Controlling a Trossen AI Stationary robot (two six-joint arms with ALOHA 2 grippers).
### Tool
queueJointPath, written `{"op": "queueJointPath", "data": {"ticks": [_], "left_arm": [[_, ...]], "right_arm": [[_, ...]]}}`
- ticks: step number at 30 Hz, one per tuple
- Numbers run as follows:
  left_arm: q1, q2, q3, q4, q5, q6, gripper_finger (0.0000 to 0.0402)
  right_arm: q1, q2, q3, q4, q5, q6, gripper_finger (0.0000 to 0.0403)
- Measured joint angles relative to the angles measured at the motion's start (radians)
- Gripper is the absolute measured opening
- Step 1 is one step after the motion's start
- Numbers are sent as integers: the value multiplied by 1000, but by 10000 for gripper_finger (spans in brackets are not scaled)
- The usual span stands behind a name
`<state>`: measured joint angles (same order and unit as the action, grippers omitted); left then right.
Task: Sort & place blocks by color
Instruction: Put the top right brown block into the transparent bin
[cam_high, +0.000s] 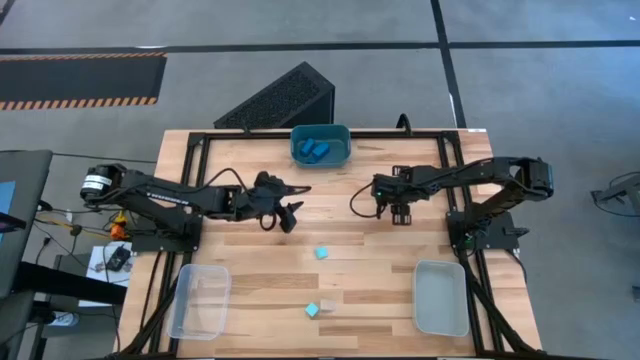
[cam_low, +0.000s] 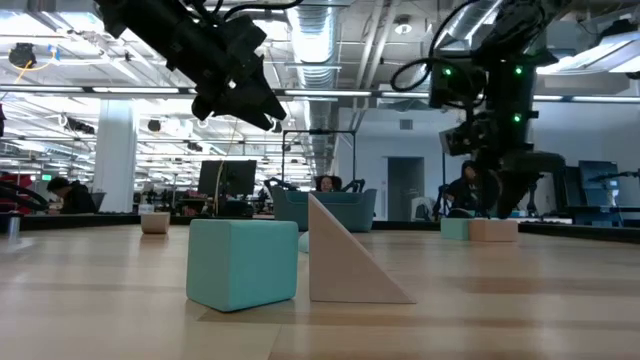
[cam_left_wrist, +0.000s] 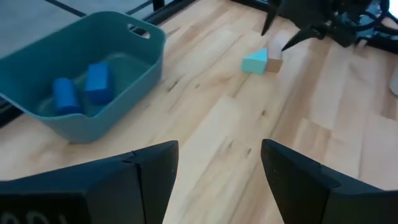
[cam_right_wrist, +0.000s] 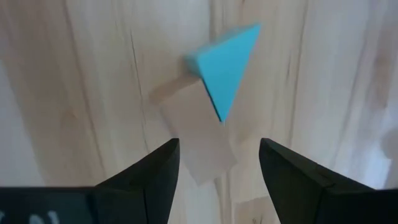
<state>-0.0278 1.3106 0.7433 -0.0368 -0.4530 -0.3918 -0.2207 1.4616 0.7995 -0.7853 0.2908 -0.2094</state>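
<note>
Nearest the low camera stand a light teal cube (cam_low: 242, 263) and a tan wedge (cam_low: 352, 258), side by side on the near part of the table (cam_high: 380, 270). Under my right gripper (cam_right_wrist: 219, 163) lie a cyan wedge (cam_right_wrist: 225, 68) and a tan block (cam_right_wrist: 198, 129), touching each other. My right jaws hang spread wide above the pair and hold nothing. My left gripper (cam_left_wrist: 219, 165), left of centre, is also parted and empty. It faces the teal bin (cam_high: 297, 150) at the far edge, where two blue blocks (cam_left_wrist: 81, 90) already lie. One more teal cube (cam_high: 321, 253) sits alone mid-table.

Risk, as I judge it: because the two pieces touch, a descent centred between them may pinch both or knock one aside. Sloped wedge faces could also slip out of flat fingers. Either fault would put a tan piece in with a cyan one.

Two bins wait near me, a clear one at the left (cam_high: 200, 300), a solid grey one at the right (cam_high: 440, 297). Light wood planks form the surface, framed in black rail. Beyond it lies an open workshop with ceiling ducts, monitors and seated people far off.
</note>
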Motion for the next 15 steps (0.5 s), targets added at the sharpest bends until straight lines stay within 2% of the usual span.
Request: {"op": "queueJointPath", "data": {"ticks": [9, 15], "left_arm": [[52, 0, 0, 2, -4, -39, 219], [65, 0, 0, 11, -4, -92, 219]], "right_arm": [[-11, 0, -48, 74, -84, -51, 244], [-47, 0, -74, 104, -101, -49, 244]]}}
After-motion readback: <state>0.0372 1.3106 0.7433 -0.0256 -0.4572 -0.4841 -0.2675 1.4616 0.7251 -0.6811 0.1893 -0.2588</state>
